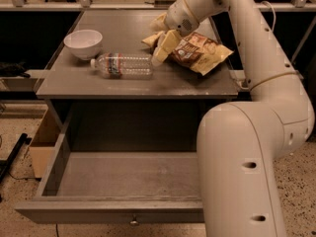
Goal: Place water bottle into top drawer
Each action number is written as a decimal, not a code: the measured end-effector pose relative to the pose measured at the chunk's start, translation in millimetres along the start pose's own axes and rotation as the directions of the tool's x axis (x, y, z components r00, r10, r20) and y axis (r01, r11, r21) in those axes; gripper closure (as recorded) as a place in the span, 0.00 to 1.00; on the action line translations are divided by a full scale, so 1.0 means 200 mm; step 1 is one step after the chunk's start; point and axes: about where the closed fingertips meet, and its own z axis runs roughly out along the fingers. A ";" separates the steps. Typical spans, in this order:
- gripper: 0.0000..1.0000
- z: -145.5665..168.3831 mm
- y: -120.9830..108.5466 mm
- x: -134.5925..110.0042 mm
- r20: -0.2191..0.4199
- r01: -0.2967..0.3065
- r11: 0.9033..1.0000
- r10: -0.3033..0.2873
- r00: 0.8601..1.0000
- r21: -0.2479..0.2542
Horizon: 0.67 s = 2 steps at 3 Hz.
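Filling the right side of the view, white robot arm (247, 172) rises from low front and bends back over the tabletop (148, 85). Top drawer (98, 214) under it is pulled wide open, grey, nothing visible inside, arm covers its right part. Cardboard box (44, 137) on the floor left of the drawer. Chip bag (200, 51) lies flat at right rear of the tabletop, partly under the arm's wrist. Water bottle (123, 65) lies on its side on the tabletop, not in the drawer, white cap pointing left toward the bowl (83, 42), base pointing right. Bowl upright, just behind the cap end. Gripper (157, 56) angles down-left, tip right at the bottle's base end, between bottle and bag; contact unclear, open or closed can't tell, nothing visibly held. Small knob (134, 222) at drawer front centre.
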 end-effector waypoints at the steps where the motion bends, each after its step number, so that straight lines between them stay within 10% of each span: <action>1: 0.00 0.08 0.00 -0.12 -0.077 0.021 1.000 -0.021 0.997 0.001; 2: 0.00 0.16 0.05 -0.27 -0.211 0.084 0.996 -0.082 0.974 0.001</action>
